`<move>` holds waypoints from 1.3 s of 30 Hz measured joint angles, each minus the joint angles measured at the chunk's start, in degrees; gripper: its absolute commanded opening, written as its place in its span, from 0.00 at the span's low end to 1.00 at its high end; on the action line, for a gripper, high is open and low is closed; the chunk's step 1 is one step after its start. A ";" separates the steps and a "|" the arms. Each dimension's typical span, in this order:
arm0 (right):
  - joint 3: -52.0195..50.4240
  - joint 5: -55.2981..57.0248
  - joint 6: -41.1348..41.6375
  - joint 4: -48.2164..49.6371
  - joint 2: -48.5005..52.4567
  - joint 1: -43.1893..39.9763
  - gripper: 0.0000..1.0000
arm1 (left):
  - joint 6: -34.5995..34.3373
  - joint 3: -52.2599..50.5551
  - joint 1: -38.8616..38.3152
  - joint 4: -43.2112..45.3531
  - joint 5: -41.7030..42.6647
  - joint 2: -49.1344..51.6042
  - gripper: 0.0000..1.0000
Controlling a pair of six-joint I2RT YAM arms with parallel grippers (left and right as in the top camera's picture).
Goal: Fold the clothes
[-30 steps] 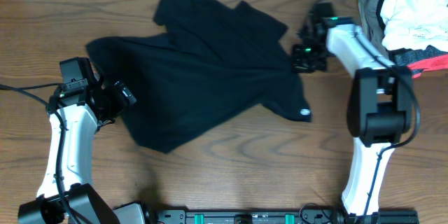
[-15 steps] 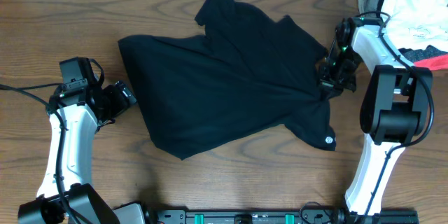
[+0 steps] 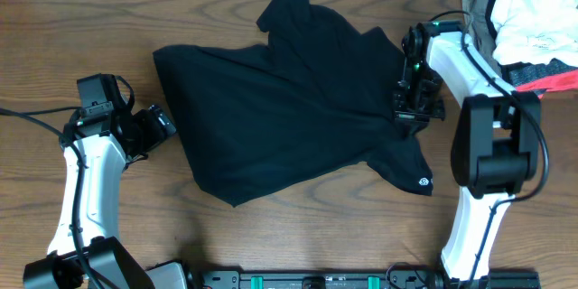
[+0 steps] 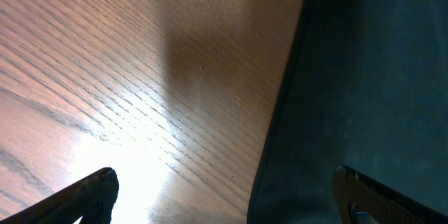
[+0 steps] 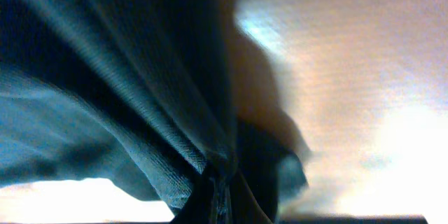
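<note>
The black shirt [image 3: 289,108] lies crumpled across the middle of the wooden table, a small round white logo [image 3: 420,181] showing on its lower right flap. My right gripper [image 3: 414,101] is shut on the shirt's right edge; in the right wrist view the dark fabric [image 5: 140,91] bunches into the closed jaws. My left gripper [image 3: 155,126] stands open just off the shirt's left edge. In the left wrist view the shirt's edge [image 4: 350,98] lies between the spread fingertips [image 4: 94,189], with bare wood on the left.
A pile of other garments [image 3: 528,27], white, khaki-grey and red-striped, sits at the table's far right corner, just behind my right arm. The table's far edge runs along the top of the overhead view.
My right gripper dragged the shirt rightward across the table, then drew back slightly left. The shirt's left edge pulled away from the left gripper, which stayed still and open.
</note>
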 measured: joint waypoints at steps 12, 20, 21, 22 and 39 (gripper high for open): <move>-13.68 6.97 5.86 5.51 -5.29 -5.20 0.14 | 0.02 0.00 0.00 0.68 0.00 0.00 0.98; -10.23 7.32 4.26 7.93 -6.14 -6.67 0.24 | 0.02 0.00 0.00 0.87 0.00 0.00 0.98; -8.46 7.32 3.56 8.07 -6.56 -6.67 0.24 | 0.02 0.00 0.00 0.87 0.00 0.00 0.98; -6.78 7.30 2.84 8.37 -7.10 -6.67 0.34 | 0.02 0.00 0.00 0.87 0.00 0.00 0.98; 5.11 -10.71 -21.86 47.06 -8.28 -1.95 0.93 | 0.02 0.00 0.00 1.33 0.00 0.00 0.98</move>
